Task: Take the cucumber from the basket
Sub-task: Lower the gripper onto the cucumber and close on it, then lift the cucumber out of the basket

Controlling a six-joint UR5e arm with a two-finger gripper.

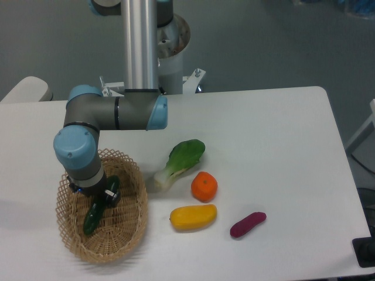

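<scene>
Inside the basket [132,231] the pincer [98,198] sits over the cucumber [94,219] (dark green, glossy); bok choy [181,161] lies right of the basket.

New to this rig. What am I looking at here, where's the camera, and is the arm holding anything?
One fixed camera looks down at a white table from the front. The grey and blue machine is a robot arm; its gripper reaches into a wicker basket at left. Its jaws sit at the dark green cucumber, which lies in the basket; whether they have closed on it I cannot tell. Right of the basket lie a bok choy, an orange, a yellow fruit and a purple vegetable.
</scene>
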